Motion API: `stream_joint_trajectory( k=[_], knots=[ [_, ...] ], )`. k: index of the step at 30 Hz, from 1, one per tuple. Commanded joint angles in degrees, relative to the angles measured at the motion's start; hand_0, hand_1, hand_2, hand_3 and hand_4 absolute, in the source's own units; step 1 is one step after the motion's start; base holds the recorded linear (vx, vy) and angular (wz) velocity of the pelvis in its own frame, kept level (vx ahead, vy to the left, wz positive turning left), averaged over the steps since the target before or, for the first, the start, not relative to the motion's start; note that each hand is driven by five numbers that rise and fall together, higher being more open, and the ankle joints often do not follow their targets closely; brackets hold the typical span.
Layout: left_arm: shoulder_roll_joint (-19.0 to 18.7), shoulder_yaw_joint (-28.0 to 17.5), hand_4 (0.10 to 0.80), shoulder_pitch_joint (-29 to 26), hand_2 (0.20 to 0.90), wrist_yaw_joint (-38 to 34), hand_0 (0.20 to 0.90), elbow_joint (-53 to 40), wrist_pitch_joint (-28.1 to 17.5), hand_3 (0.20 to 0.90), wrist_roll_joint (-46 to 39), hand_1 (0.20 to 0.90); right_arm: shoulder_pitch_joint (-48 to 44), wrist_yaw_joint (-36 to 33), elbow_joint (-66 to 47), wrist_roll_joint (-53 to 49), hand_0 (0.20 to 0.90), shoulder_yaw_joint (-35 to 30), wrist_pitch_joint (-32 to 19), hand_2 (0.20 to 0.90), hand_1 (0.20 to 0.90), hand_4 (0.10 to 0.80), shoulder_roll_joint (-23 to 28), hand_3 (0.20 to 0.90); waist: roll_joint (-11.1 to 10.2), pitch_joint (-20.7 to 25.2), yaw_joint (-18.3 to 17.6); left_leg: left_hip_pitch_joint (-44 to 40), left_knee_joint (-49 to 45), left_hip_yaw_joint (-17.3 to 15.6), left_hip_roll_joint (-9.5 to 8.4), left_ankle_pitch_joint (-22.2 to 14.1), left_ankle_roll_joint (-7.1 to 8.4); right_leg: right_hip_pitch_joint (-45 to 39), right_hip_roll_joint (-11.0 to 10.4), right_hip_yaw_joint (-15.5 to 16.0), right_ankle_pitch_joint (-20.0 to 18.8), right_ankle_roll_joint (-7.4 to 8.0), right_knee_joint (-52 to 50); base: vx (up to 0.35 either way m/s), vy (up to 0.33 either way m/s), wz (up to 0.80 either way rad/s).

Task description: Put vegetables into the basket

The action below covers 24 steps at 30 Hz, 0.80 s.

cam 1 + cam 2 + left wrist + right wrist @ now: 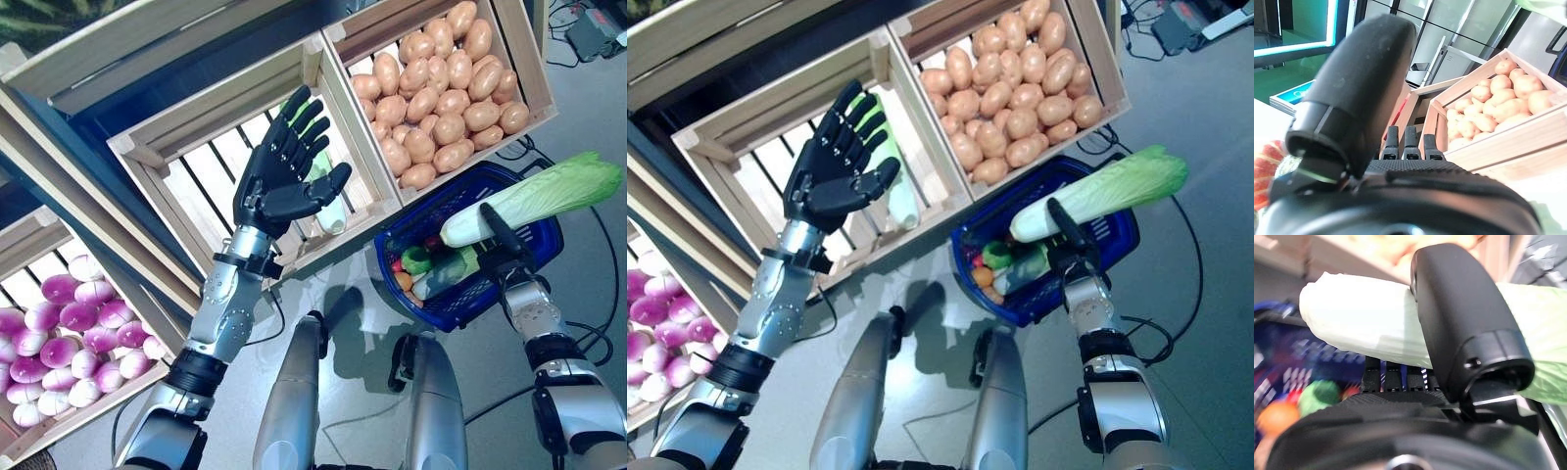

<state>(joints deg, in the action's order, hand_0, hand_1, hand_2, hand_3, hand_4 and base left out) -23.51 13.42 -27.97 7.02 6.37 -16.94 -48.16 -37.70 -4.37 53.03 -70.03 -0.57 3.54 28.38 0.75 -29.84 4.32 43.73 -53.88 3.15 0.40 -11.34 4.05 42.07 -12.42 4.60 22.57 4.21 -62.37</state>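
Right hand point(502, 257): at 3 o'clock in your head view; thumb and fingers wrapped round the pale stem end of a napa cabbage point(537, 199), which it carries clear of everything.
Napa cabbage: lies crosswise above the blue basket point(541, 253), white stem toward 9 o'clock, green leafy end jutting past the basket's rim toward 2 o'clock; not yet touching the basket.
Blue basket: on the floor at 3 o'clock, just beside the potato crate point(529, 93); already holds a green pepper point(416, 260) and other small red and orange produce.
Left hand point(284, 176): raised at 11 o'clock before the slatted crate point(211, 132), fingers straight and spread, holding nothing.
Slatted crate: one pale green vegetable point(331, 201) left inside, partly behind the left hand.
Turnip crate point(59, 338): at 8 o'clock, well apart from the basket.
Step in hand: by my reading, delivery of the cabbage to the basket.
Next move calls for: you lowering the cabbage, likely turned along the basket's length so that the leafy end clears the rim, then letting go.
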Motion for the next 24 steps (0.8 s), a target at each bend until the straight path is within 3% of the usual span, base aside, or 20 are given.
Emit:
stream_joint_trajectory(
  k=[1, 8, 13, 20, 24],
  knots=[
    [2.1, -0.5, 0.800, -5.9, 0.900, 1.5, 0.900, -8.9, -7.8, 0.900, -1.9, 0.900, -6.1, -0.8, 1.5, 2.8, 0.300, 1.2, 0.6, 0.300, 0.300, 0.400, 5.0, 0.300, 0.8, 0.8, 0.3, -2.9, -4.9, -2.7, -1.11, -8.3, -3.06, -2.6, 1.5, -0.2, -2.9, -4.59, 1.2, 0.045, 0.011, -0.01],
    [3.1, -0.3, 0.800, -7.9, 0.900, 1.2, 0.900, -9.0, -8.6, 0.900, -1.9, 0.900, -9.5, -4.4, 8.4, 9.6, 0.300, 4.4, 3.1, 0.300, 0.300, 0.400, 4.1, 0.300, 1.2, 0.1, 0.5, -1.4, -5.7, -2.7, -1.09, -8.2, -3.42, -0.3, 2.0, -0.6, -3.0, -4.41, 0.0, 0.023, 0.008, -0.01],
    [3.4, -0.5, 0.800, -8.7, 0.900, 0.0, 0.900, -9.2, -9.0, 0.900, -2.3, 0.900, -12.2, -8.5, 12.8, 21.3, 0.300, 8.5, 4.0, 0.300, 0.300, 0.400, 4.3, 0.300, 1.7, 0.0, 0.5, 0.1, -6.6, -2.9, -1.04, -8.3, -3.51, 1.2, 2.4, -0.8, -3.1, -4.61, -0.5, 0.000, 0.045, -0.01],
    [4.7, -0.6, 0.800, -9.2, 0.900, 0.3, 0.900, -9.3, -9.5, 0.900, -2.3, 0.900, -13.4, -10.4, 14.9, 24.0, 0.300, 10.2, 2.3, 0.300, 0.300, 0.400, 3.3, 0.300, 2.1, 0.0, 0.6, 0.9, -7.3, -3.2, -1.18, -8.7, -3.63, 2.3, 2.7, -0.6, -2.3, -4.73, -1.7, 0.000, 0.000, 0.00],
    [4.7, -0.4, 0.800, -9.5, 0.900, 0.3, 0.900, -9.0, -9.8, 0.900, -2.8, 0.900, -13.5, -16.7, 16.0, 29.5, 0.300, 10.6, 2.9, 0.300, 0.300, 0.400, 2.9, 0.300, 2.4, 0.0, 0.6, 1.7, -8.3, -3.3, -1.04, -9.0, -3.80, 3.2, 2.7, -0.7, -2.1, -4.67, -2.6, 0.000, 0.000, 0.00]
  ],
)
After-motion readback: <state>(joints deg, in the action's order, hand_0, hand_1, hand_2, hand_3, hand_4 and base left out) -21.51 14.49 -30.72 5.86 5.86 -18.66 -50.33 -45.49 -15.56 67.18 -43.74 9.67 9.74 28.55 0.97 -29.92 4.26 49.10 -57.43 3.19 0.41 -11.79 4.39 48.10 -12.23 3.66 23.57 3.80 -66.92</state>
